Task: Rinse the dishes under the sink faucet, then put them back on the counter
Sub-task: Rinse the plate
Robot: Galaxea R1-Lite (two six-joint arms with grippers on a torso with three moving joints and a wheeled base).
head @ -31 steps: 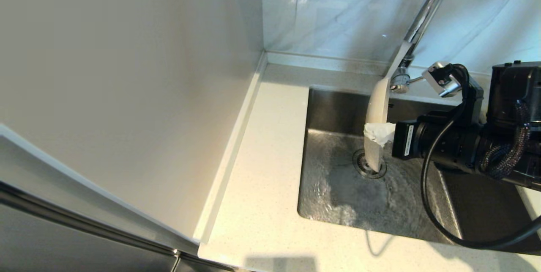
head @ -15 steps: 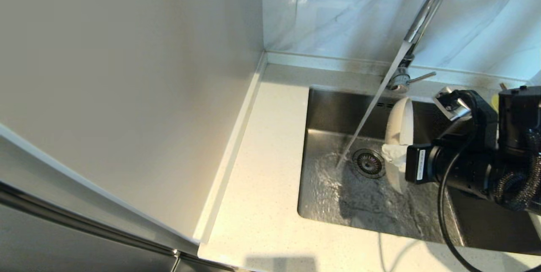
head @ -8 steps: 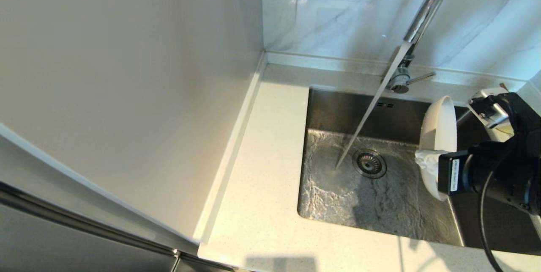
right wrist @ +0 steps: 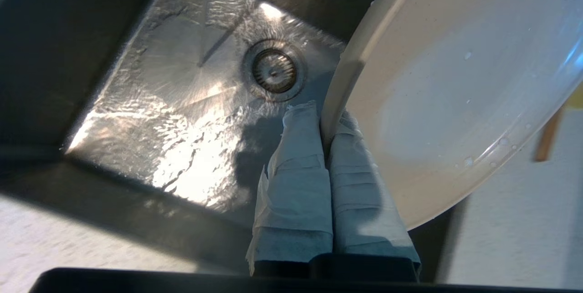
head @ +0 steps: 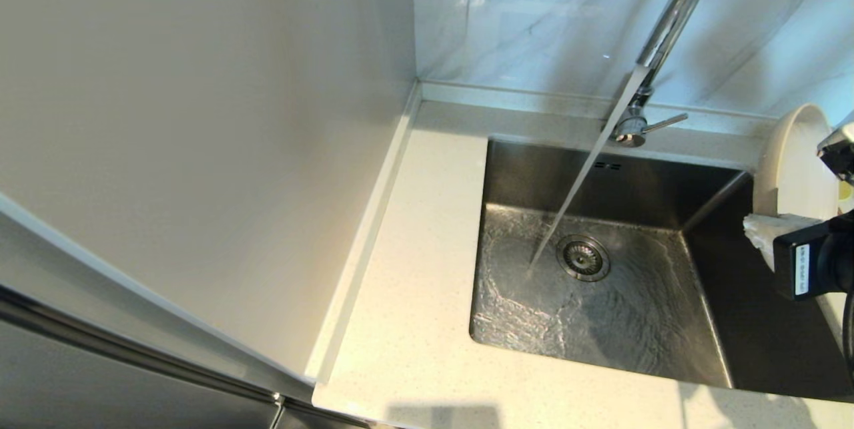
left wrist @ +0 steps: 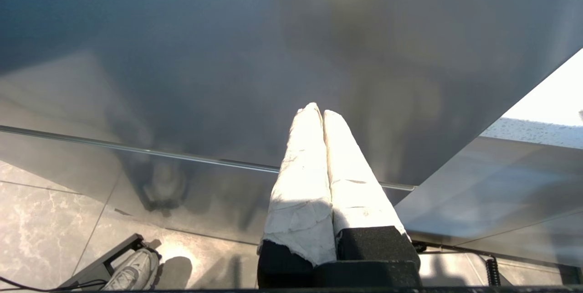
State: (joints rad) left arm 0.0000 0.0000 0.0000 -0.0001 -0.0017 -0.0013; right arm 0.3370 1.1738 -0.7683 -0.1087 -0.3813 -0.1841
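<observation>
My right gripper is shut on the rim of the white plate, which stands on edge over the sink's right side. In the right wrist view the taped fingers pinch the wet plate at its rim, my right gripper closed round it. Water runs from the chrome sink faucet into the steel sink beside the drain. A brown chopstick end sticks out of the yellow bowl beyond the plate. The bowl is mostly hidden. My left gripper is shut on nothing, parked low by a cabinet front.
The speckled counter runs left of and in front of the sink. A plain wall panel stands on the left and a marble-veined wall behind. The faucet lever points right.
My right gripper has carried the plate out of the water stream and to the right, from over the drain to the sink's right edge. Water keeps running.
</observation>
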